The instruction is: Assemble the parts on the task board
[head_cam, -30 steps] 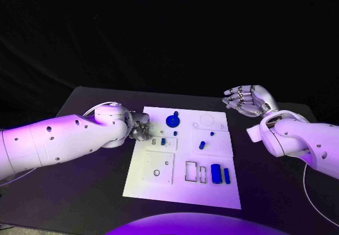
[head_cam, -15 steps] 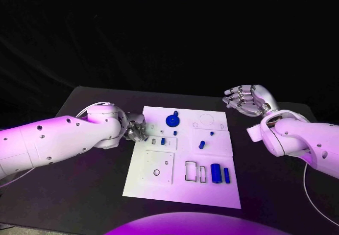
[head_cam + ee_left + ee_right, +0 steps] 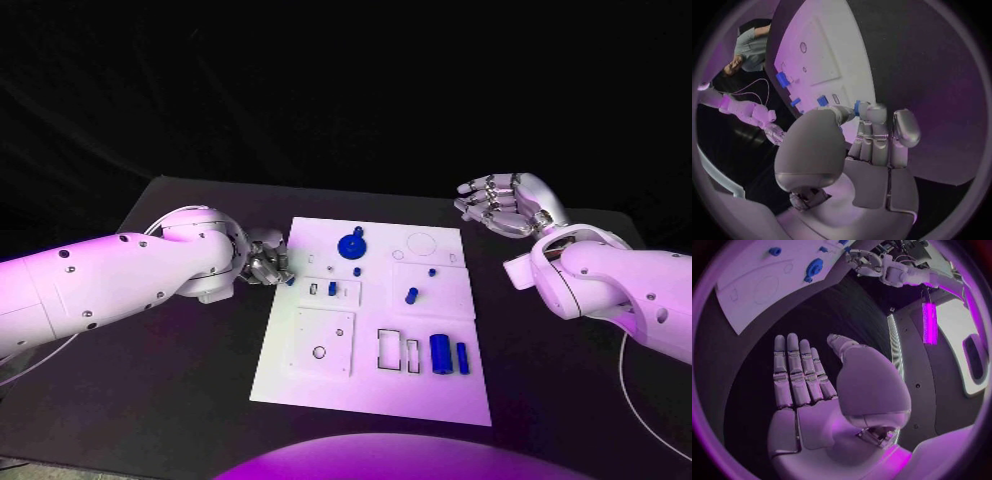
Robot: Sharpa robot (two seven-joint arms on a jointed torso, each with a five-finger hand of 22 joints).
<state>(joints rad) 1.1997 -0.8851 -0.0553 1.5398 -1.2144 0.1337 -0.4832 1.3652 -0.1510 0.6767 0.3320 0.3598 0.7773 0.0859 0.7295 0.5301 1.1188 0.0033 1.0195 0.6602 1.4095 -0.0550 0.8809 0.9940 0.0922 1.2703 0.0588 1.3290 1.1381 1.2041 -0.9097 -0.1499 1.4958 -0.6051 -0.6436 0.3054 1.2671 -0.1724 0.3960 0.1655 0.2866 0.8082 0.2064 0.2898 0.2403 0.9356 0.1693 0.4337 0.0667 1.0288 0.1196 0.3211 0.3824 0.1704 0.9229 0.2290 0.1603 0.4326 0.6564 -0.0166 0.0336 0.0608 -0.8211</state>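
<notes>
Since a second ago the left hand (image 3: 264, 262) has drawn off the task board (image 3: 325, 360) to its left edge, pinching a small blue part (image 3: 857, 107) — carry it level and seat it squarely. Right hand (image 3: 500, 204) hovers beyond the board's far right corner, fingers apart, empty.

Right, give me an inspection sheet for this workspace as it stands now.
Surface: black table, white task board in its middle.
Job's things: blue parts lie on the board, among them a round part at the far end and two bars at the near end; one small blue part is pinched in the left hand.
Clutter: nothing seen.
Hands: left hand at the board's left edge, holding that part; right hand raised beyond the board's far right corner, fingers apart, holding nothing.
Cables: thin white ones beside the arms, at the table's left and right sides.
Surroundings: dark backdrop.
</notes>
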